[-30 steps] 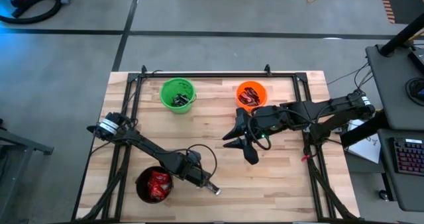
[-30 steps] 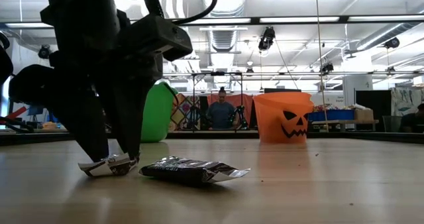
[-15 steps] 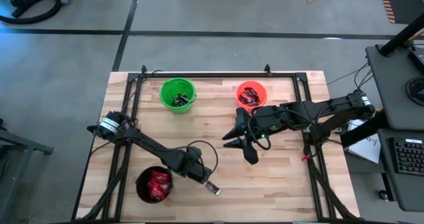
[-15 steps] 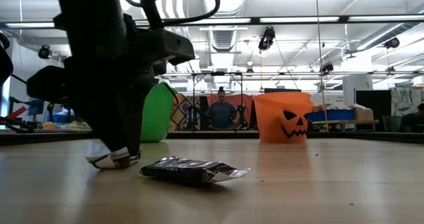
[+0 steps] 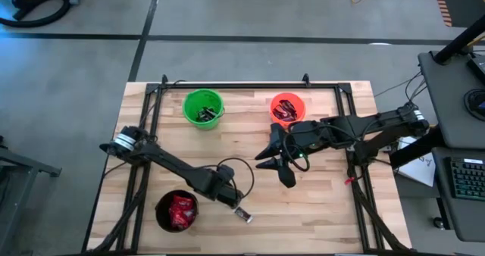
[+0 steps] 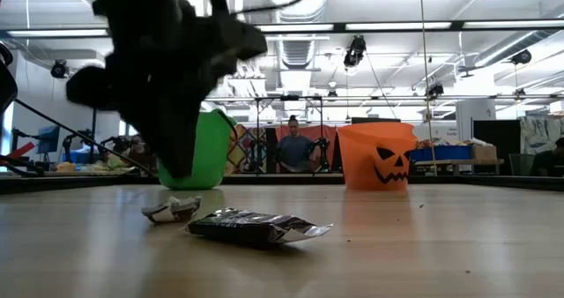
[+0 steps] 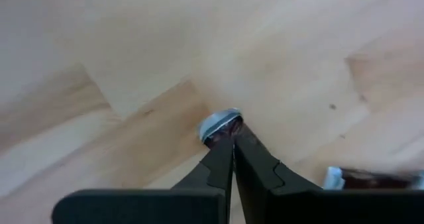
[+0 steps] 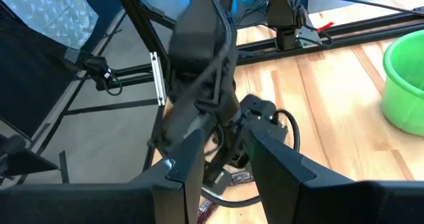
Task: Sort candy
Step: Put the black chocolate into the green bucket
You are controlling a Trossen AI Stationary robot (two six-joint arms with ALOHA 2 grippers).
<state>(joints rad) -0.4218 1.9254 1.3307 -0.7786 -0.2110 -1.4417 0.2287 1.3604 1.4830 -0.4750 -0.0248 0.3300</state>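
Bench point(image 5: 318, 210) of pale wood planks, seen from above with both arms over it. Left tool point(image 7: 232, 136) has its fingers pressed together above a small silver-ended candy point(image 7: 220, 122), low over the near middle of the bench. A longer dark bar point(image 6: 256, 227) lies flat on the wood just beside it; in the low view the small wrapped piece point(image 6: 172, 212) shows next to that bar, under the blurred dark arm. Right tool point(image 5: 282, 165) hangs over the bench centre, fingers partly apart and empty. Green bucket point(image 5: 204, 109) and orange bucket point(image 5: 287, 109) stand along the far edge, a black bucket point(image 5: 176, 211) with red packets point(image 5: 181, 208) by the near left corner. A person point(image 6: 295, 148) stands in the room beyond.
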